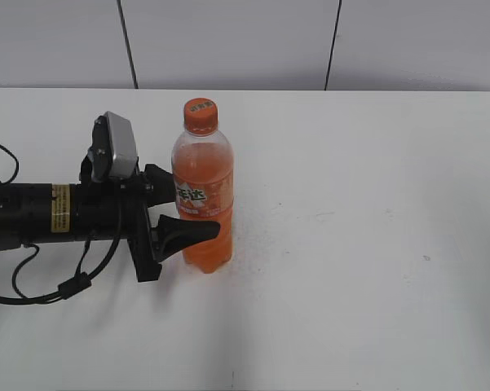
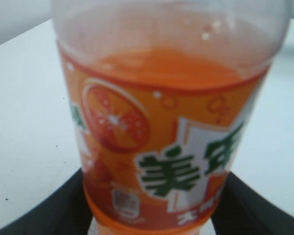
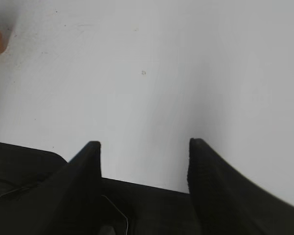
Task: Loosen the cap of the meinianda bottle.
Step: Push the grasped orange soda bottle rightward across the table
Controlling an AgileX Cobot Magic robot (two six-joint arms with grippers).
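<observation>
Two jaws of left gripper (image 1: 182,213) grasping meinianda bottle (image 1: 202,204), far jaw mostly hidden, right gripper (image 3: 144,149) released.

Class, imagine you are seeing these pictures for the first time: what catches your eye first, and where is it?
The meinianda bottle stands upright left of centre on the white table, bright orange, with its cap on top. The black left gripper reaches in from the left, one finger on each side of the bottle's body. The right gripper hangs open over bare table.
</observation>
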